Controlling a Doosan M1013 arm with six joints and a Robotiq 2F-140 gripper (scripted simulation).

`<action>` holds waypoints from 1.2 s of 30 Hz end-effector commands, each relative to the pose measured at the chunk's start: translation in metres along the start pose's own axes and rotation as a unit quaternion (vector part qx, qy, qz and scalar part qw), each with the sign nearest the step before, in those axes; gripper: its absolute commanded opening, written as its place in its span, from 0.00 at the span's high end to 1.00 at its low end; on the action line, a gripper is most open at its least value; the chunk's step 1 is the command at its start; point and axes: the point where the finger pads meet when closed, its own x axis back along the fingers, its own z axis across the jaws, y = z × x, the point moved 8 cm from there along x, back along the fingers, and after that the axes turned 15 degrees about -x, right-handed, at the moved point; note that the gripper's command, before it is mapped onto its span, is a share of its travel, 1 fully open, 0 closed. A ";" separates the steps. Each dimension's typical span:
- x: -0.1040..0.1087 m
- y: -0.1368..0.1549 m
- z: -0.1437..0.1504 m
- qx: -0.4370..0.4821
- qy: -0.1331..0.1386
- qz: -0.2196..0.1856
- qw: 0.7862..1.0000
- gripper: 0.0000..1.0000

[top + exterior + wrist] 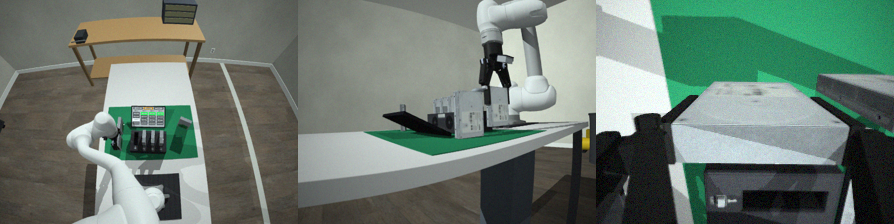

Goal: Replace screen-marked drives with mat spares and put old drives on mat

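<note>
Arm: wrist vertical, gripper pointing down, clamped on an upright hard drive at the mat's left edge, beside the 4-bay dock; 1 bay vacant.

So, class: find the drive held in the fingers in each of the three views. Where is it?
Top: the held drive is left of the dock, at the green mat's left edge.
Exterior: right of centre, behind the standing spare drive.
Wrist: centre, its top face filling the picture.
Shared landmark: the green mat.
</note>
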 end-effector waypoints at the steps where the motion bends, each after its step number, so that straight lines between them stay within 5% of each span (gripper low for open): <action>1: 0.000 0.000 0.000 0.000 0.000 0.000 1.000 0.90; 36: -0.006 0.000 0.000 0.000 0.000 0.000 1.000 0.90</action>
